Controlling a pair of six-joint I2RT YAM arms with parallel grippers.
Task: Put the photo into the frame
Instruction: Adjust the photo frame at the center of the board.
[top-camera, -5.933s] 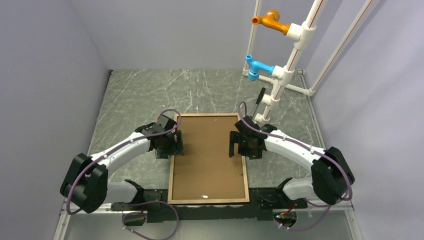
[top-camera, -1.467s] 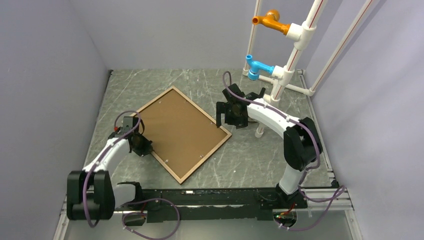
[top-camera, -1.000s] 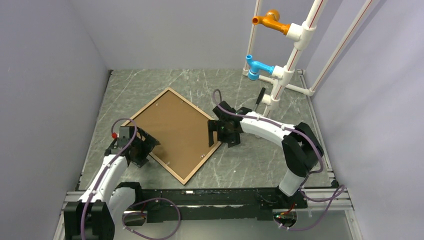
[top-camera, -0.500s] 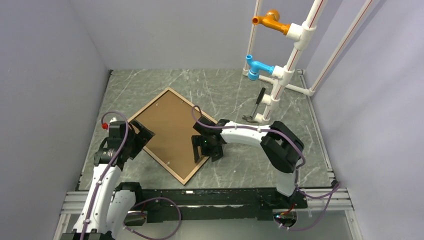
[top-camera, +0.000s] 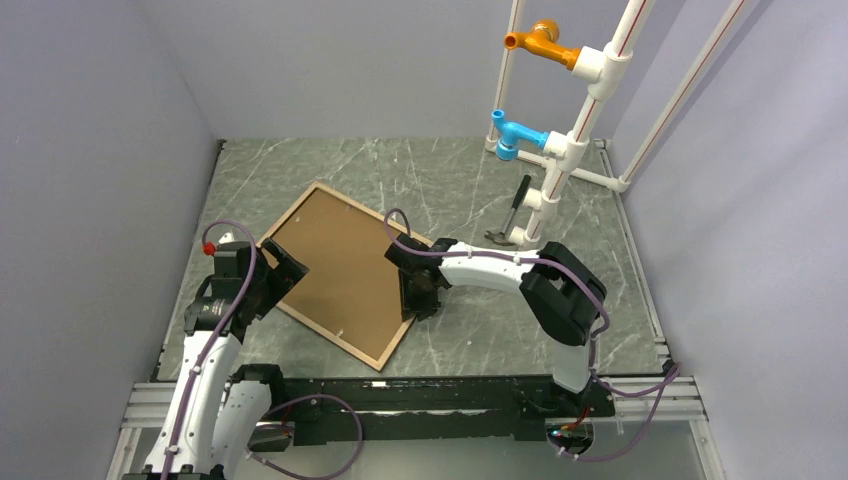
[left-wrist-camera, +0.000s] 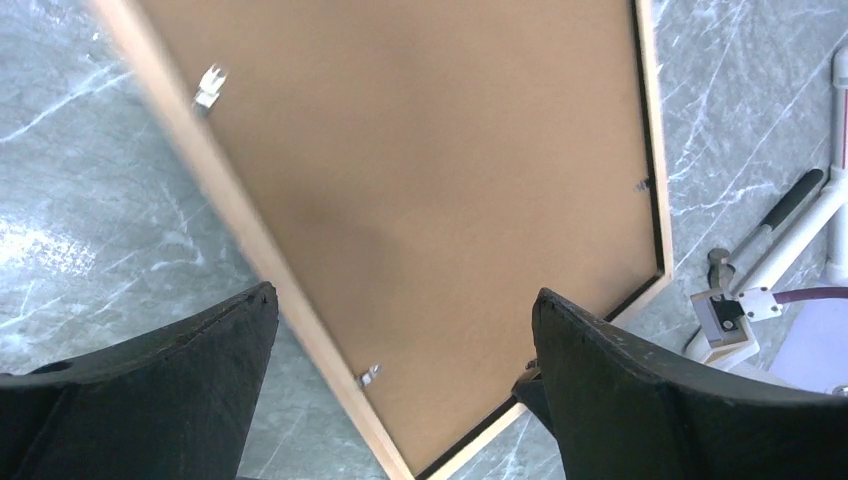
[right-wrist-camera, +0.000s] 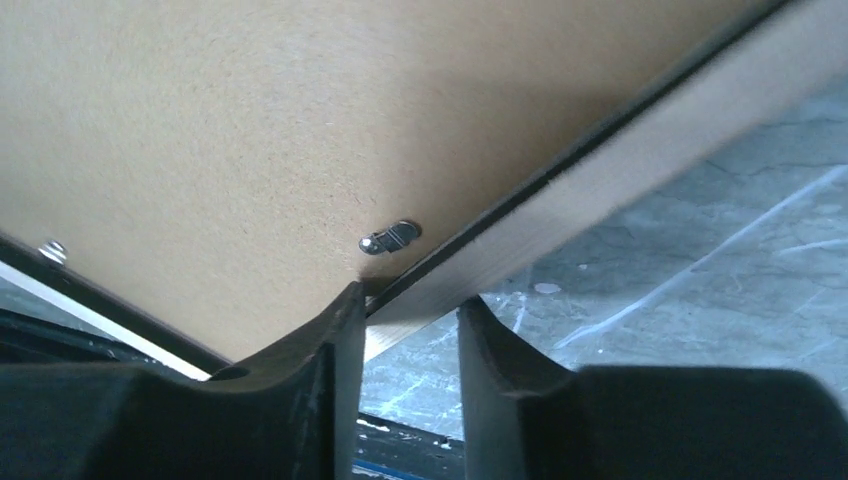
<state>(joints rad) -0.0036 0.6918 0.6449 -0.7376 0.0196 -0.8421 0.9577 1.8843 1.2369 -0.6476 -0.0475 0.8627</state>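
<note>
The frame (top-camera: 358, 209) lies back up and turned diagonally on the marble table, its brown backing board (top-camera: 340, 265) filling it. The photo is hidden. My right gripper (top-camera: 412, 300) is at the frame's right-hand rail. In the right wrist view the light wooden rail (right-wrist-camera: 600, 200) passes between the fingers of the right gripper (right-wrist-camera: 410, 298), one on the backing board (right-wrist-camera: 250, 120) side, one on the outer side, shut on it. A metal turn clip (right-wrist-camera: 390, 238) sits just beyond. My left gripper (top-camera: 283, 272) hovers open over the frame's left edge (left-wrist-camera: 250, 260), its jaws (left-wrist-camera: 405, 293) wide apart and empty.
A white pipe rack (top-camera: 570, 130) with an orange and a blue fitting stands at the back right. A small hammer (top-camera: 510, 215) leans at its foot. Grey walls close in on the left, right and back sides of the table.
My right gripper moved left and down to the frame's right rail and its jaws narrowed onto it. The frame turned slightly anticlockwise. My left gripper pulled back and rose above the left edge, staying open.
</note>
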